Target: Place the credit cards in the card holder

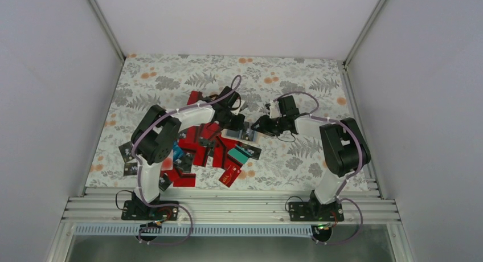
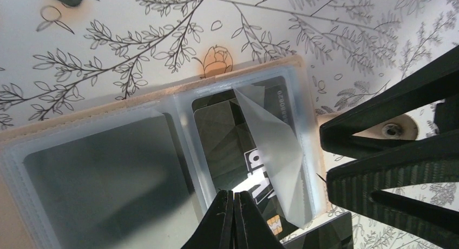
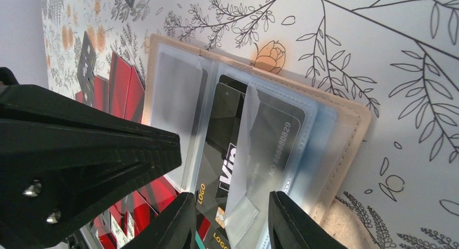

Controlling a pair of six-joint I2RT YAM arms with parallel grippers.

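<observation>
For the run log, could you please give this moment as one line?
card holder open flat | black card partly inserted | left gripper shut, tips at card | right gripper open, straddling card end

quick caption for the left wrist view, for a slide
Closed left claw tip over a black card part-way inside the open card holder, right claw close by.

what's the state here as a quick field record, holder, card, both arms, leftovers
card holder: open flat on the floral table, clear sleeves up
black card: partly in a sleeve, chip end sticking out
left fingers: shut, tips at the black card
right fingers: open, by the card's exposed end
loose cards: many, mostly red, piled beside the holder
</observation>
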